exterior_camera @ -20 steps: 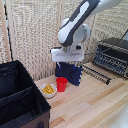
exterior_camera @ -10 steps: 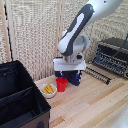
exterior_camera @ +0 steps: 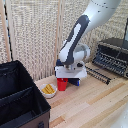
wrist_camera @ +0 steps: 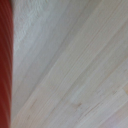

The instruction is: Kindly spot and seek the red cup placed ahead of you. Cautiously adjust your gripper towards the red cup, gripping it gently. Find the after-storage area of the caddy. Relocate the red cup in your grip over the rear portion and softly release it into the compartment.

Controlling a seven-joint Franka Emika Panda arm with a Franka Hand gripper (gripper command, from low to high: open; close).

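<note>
Exterior view: the red cup (exterior_camera: 62,84) stands upright on the light wooden table (exterior_camera: 95,105), small, plain, bright red, slightly tapered. It sits just beside a small white bowl (exterior_camera: 48,90) holding yellow food, on the bowl's side toward the exterior view's right. The gripper (exterior_camera: 64,80) is low over the cup, its white boxy body directly above the rim and hiding the cup's upper part. Whether the fingers are clenched on the cup or released cannot be told from this angle. A bit of blue shows just beside the cup under the white hand, toward the exterior view's right.

The caddy (exterior_camera: 20,100), a large black fabric box with a divider across it, fills the lower corner at the exterior view's left; its near wall edge stands close to the bowl, apart from the cup. A dark appliance (exterior_camera: 112,55) with a rack sits at the exterior view's right, well apart from the cup. Bare wood lies between the cup and the front table edge. A reed screen (exterior_camera: 35,35) backs the scene.

Wrist view: a red band (wrist_camera: 5,65), blurred, runs along one edge of the frame; pale wood grain takes up the rest. No fingers are visible here.
</note>
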